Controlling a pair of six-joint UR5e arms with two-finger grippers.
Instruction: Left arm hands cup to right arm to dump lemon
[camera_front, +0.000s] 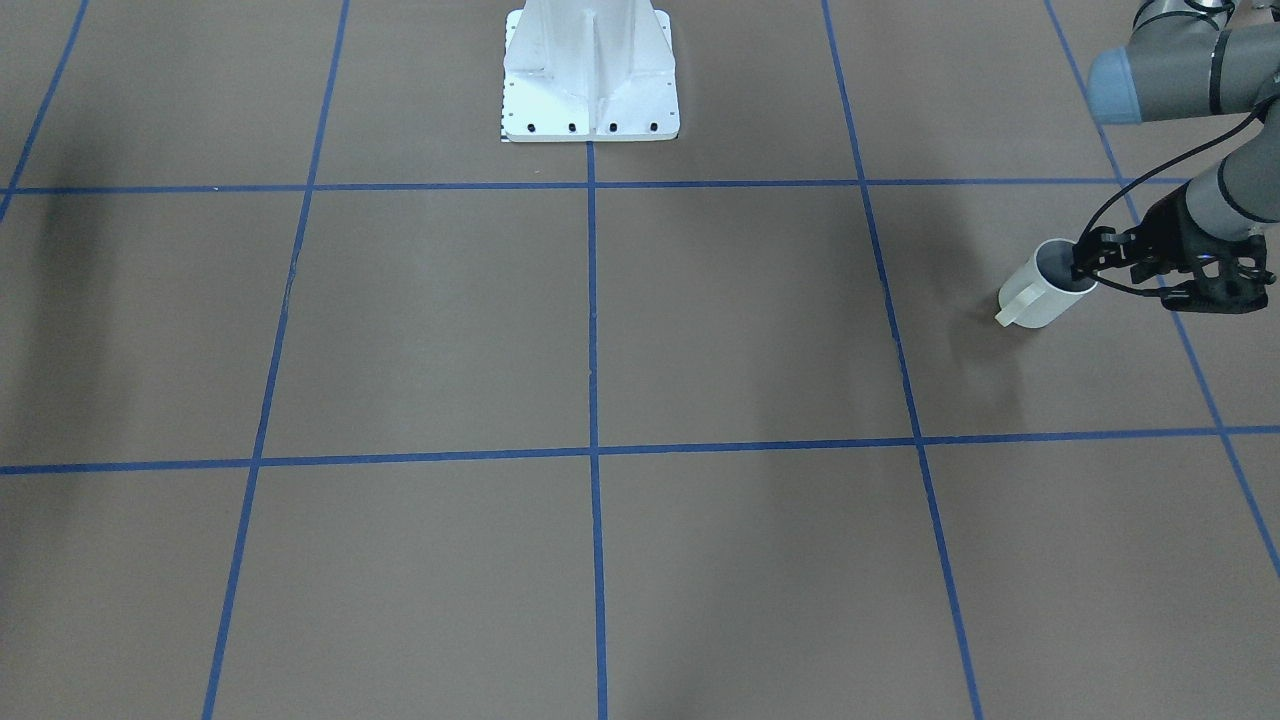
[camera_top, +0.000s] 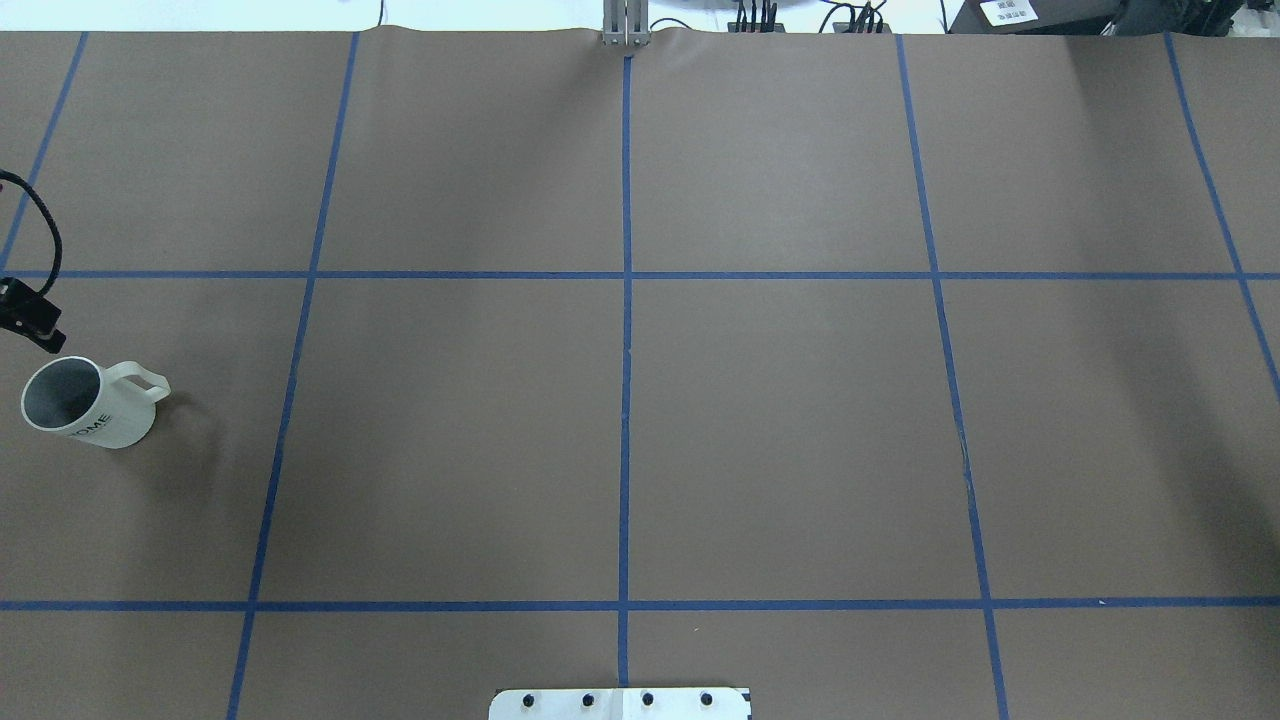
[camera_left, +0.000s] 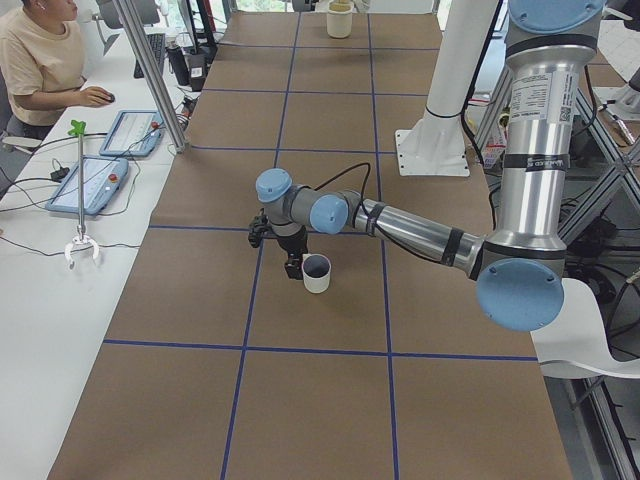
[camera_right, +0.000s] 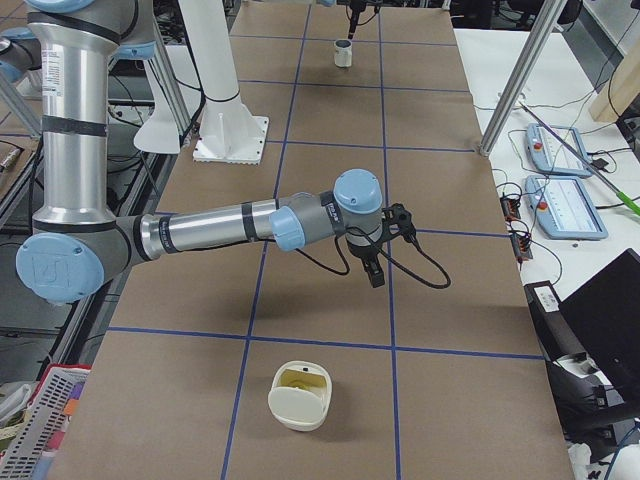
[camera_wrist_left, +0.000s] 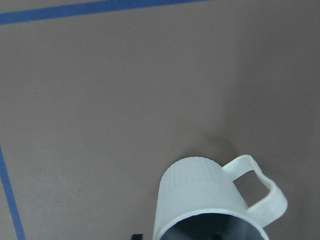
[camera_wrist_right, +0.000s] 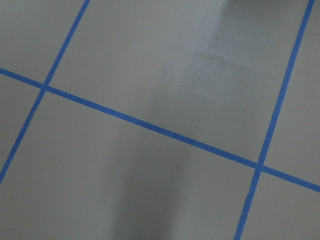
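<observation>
The white cup stands upright near the table's end on my left side, seen too in the overhead view, handle turned toward the table's middle. My left gripper hangs at its rim. In the left wrist view one dark fingertip shows inside the cup and another outside its wall, apart from it, so the gripper looks open. No lemon is visible; the cup's greyish inside shows none. The right gripper points down above bare table, and I cannot tell whether it is open or shut.
The robot's white pedestal base sits at the robot's edge of the table, at its middle. A cream container with a yellowish inside rests at the table's right end. A person sits at a side bench with control pads.
</observation>
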